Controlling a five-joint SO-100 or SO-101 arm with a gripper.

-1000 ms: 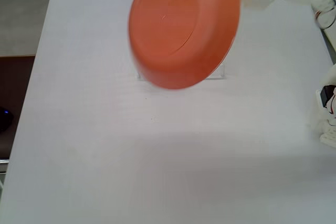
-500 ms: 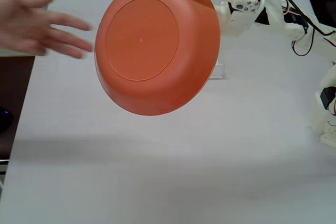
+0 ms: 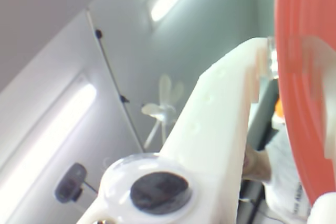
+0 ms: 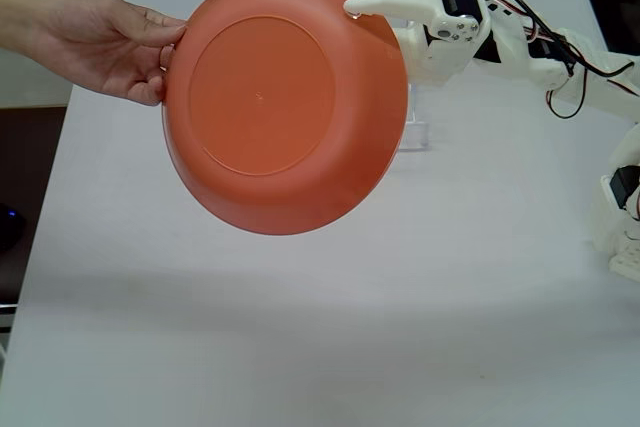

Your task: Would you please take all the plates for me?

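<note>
A person's hand (image 4: 105,42) has reached in from nine o'clock and now grips the orange plate (image 4: 285,102), held aloft above the table (image 4: 300,327) by the gripper (image 4: 352,5) pinching its one-o'clock rim, handover unfinished, no other plates visible.

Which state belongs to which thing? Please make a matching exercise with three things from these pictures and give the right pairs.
Things:
1. plate
2. hand
3. gripper

States:
a. touches the plate's left rim in the fixed view
b. shut on the plate's upper right rim in the fixed view
c. orange-red, held tilted above the table, underside toward the fixed camera

Pairs: 1-c, 2-a, 3-b
</note>
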